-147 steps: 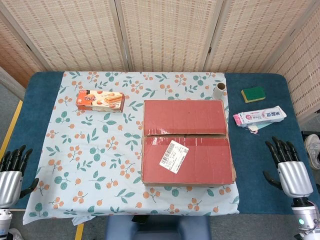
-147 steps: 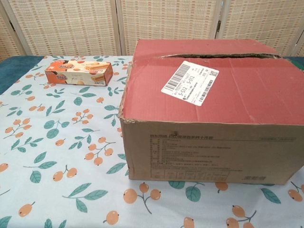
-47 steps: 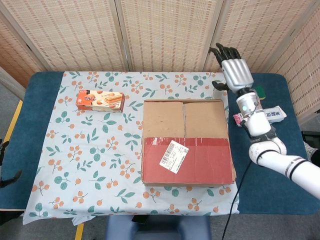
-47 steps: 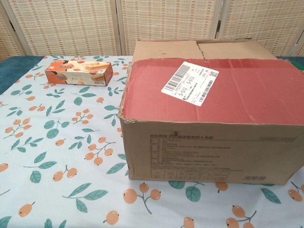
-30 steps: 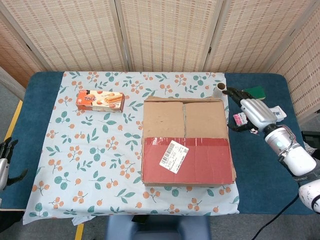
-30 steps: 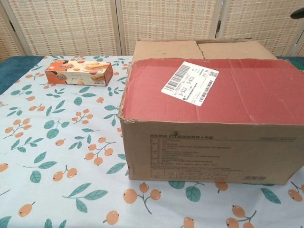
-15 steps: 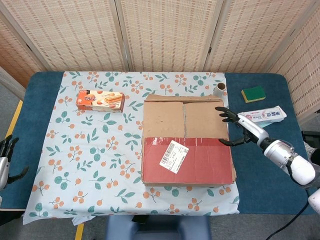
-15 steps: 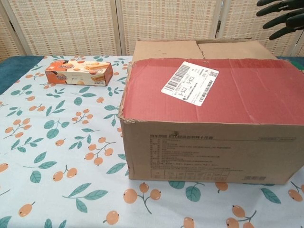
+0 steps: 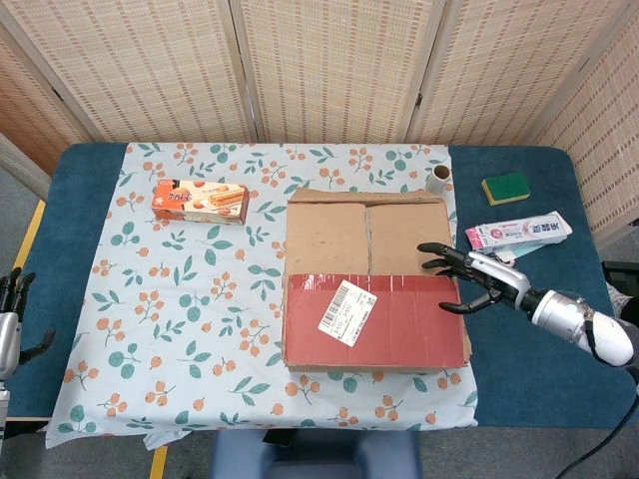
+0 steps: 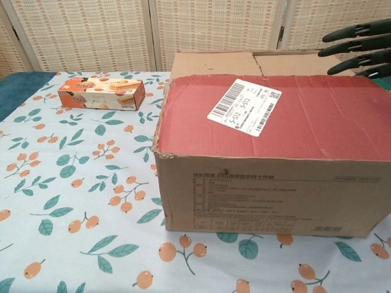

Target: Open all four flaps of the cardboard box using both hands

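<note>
My right hand [image 9: 477, 280] hangs over the cardboard box's [image 9: 371, 284] right edge, fingers spread, holding nothing; my left hand [image 9: 10, 321] waits far left, empty, fingers apart.

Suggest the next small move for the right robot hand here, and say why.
Probably lower the right robot hand so its fingers catch the far edge of the near red flap: that flap lies flat and closed, and the spread fingers hover over its right end.

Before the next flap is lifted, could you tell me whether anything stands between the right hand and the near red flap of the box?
Nothing visible does: the right hand, fingers spread, hovers at the red flap's right edge.
</note>
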Robot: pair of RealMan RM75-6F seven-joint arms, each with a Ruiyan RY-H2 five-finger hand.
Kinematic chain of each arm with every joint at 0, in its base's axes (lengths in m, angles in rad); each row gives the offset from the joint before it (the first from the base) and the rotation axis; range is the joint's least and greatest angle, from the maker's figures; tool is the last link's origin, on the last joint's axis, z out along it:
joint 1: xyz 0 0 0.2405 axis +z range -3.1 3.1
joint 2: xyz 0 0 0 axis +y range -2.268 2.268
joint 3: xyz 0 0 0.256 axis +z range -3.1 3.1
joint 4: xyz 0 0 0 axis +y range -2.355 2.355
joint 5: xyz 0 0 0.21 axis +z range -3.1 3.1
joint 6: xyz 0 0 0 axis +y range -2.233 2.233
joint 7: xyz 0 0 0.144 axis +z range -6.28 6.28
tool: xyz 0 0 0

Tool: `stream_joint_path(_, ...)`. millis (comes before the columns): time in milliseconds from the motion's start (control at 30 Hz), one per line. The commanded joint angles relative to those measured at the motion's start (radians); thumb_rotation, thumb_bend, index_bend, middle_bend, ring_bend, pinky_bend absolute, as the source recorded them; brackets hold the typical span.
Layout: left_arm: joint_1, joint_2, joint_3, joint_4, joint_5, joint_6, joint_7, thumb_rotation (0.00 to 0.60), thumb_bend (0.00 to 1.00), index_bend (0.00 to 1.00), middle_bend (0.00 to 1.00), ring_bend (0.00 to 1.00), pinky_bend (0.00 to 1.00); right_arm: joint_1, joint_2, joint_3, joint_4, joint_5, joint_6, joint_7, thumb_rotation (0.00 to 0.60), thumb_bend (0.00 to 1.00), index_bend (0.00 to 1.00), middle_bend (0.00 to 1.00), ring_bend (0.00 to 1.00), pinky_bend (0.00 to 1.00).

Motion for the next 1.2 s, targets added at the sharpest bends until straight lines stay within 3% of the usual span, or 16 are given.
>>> stream_joint_path(33,-0.001,-0.001,0.000,0.002,-0.003,-0.005,-0.001,0.600,0.33,0.00,0.00,0.05,0.00,0.013,-0.015,-0.032,0.019,0.015,0.033,0.002,0.600,0.35,0.05,0.05,0.12,0.20)
stream_joint_path(500,-0.008,-0.016,0.001,0.013,-0.006,-0.010,0.024,0.600,0.33,0.00,0.00,0.05,0.00,-0.008,0.072,-0.104,-0.056,0.026,0.211,-0.072,0.600,0.35,0.06,0.04,0.12,0.22)
stream_joint_path(700,-0.012,-0.014,0.004,0.010,-0.007,-0.024,0.022,0.600,0.33,0.00,0.00,0.05,0.00,-0.074,0.162,-0.115,-0.192,0.031,0.312,-0.261,0.600,0.35,0.06,0.04,0.12,0.24)
stream_joint_path(967,-0.012,-0.013,0.011,0.005,0.014,-0.011,0.021,0.600,0.33,0.00,0.00,0.05,0.00,-0.188,0.310,-0.169,-0.430,-0.051,0.441,-0.539,0.600,0.35,0.06,0.02,0.12,0.28)
stream_joint_path(1200,-0.019,-0.017,0.022,0.004,0.026,-0.023,0.026,0.600,0.33,0.00,0.00,0.05,0.00,-0.320,0.398,-0.241,-0.545,-0.159,0.543,-0.716,0.600,0.35,0.06,0.01,0.12,0.32)
